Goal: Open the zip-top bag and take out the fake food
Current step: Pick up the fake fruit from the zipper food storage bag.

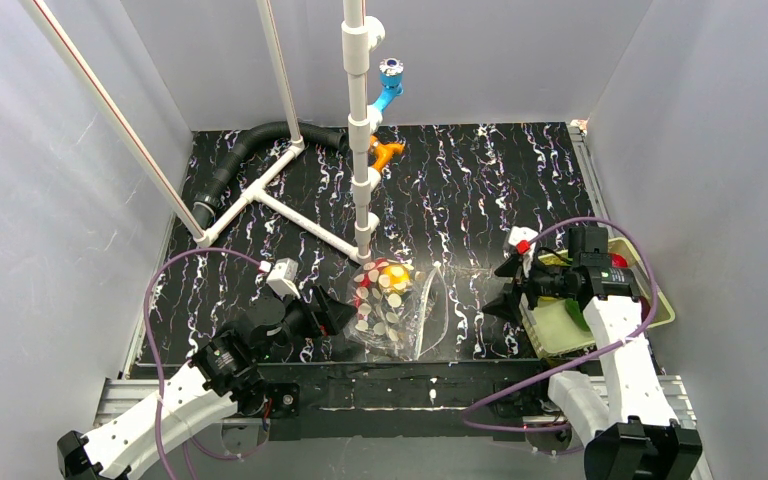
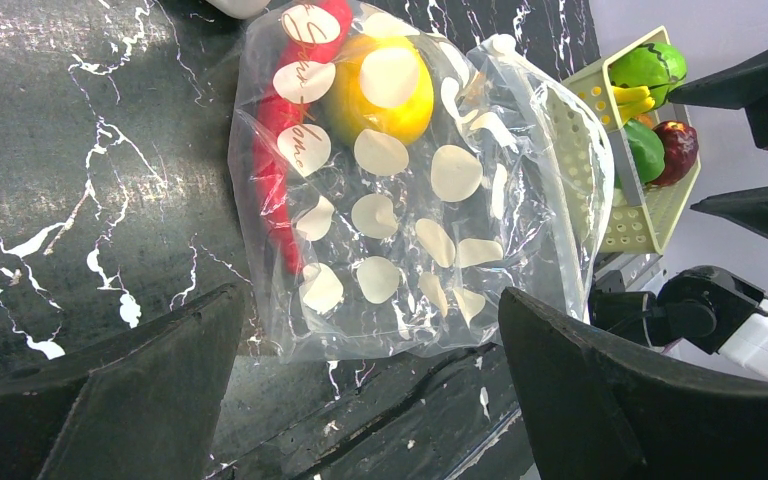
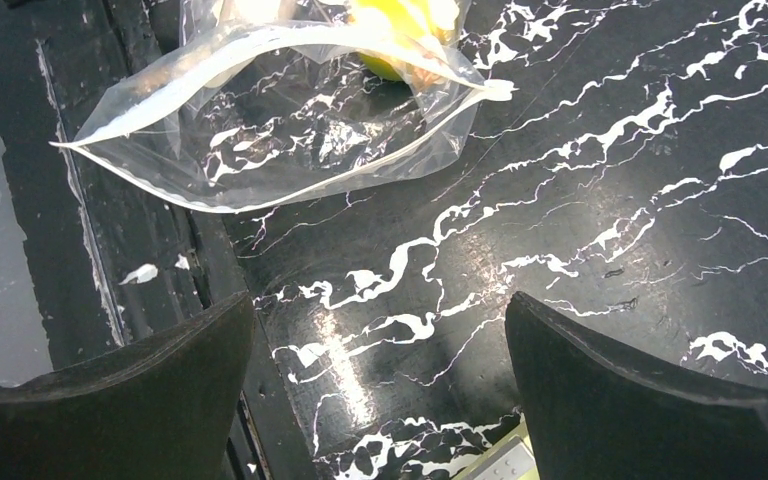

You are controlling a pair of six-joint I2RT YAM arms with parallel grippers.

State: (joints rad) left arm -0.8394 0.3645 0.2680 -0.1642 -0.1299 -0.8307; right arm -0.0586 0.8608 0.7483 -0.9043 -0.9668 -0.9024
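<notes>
Arms (image 1: 192,388) low flanking zip-top bag (image 1: 392,310), left fingers (image 2: 110,400) and right fingers (image 3: 620,390) spread wide, seemingly touching nothing.

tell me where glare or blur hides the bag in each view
Top external: the zip-top bag is small, its crinkles glinting white. Left wrist: bag sharp, fake food clear through it; the near fingers are soft dark shapes. Right wrist: bright sheen on the table, reflections muddling the bag's clear wall.
</notes>
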